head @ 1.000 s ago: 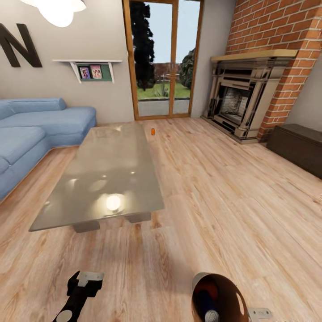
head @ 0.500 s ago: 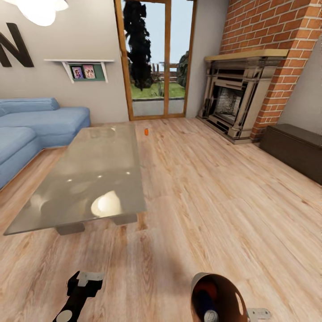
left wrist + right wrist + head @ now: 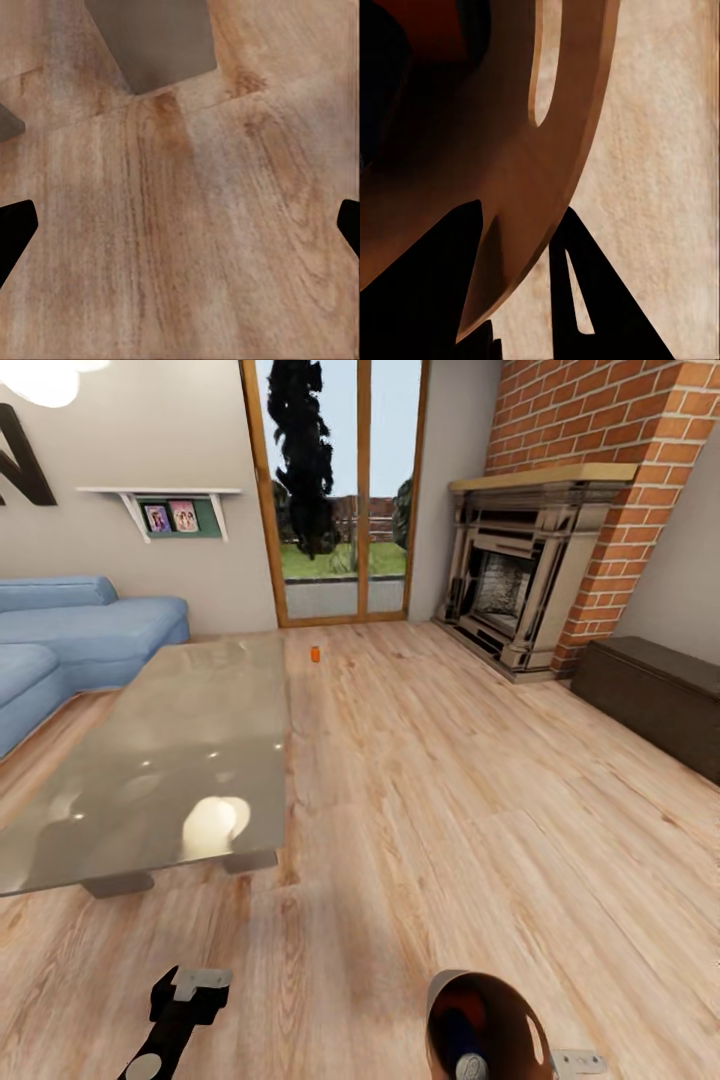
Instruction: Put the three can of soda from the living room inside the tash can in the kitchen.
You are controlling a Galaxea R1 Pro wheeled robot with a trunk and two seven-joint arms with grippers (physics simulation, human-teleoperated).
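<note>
A small orange can of soda (image 3: 315, 654) stands on the wood floor by the far right corner of the glass table (image 3: 150, 760), well ahead of me in the living room. My right gripper (image 3: 580, 1063) is shut on the rim of the copper-brown trash can (image 3: 510, 1030), held low at my right. Inside it lie an orange can (image 3: 470, 1003) and a dark blue can (image 3: 462, 1042). In the right wrist view the trash can's rim (image 3: 577, 112) passes between the dark fingers (image 3: 585, 300). My left gripper (image 3: 190, 990) hangs open over bare floor, its fingertips (image 3: 15, 225) wide apart.
A blue corner sofa (image 3: 70, 640) runs along the left wall. Wood-framed glass doors (image 3: 340, 500) stand at the back. A brick fireplace (image 3: 520, 580) and a dark low chest (image 3: 650, 695) line the right side. Open wood floor (image 3: 450, 780) lies right of the table.
The whole head view has shifted: table, doors and fireplace slid left in the picture as the camera moved. Both arms and the trash can keep their places in the view.
</note>
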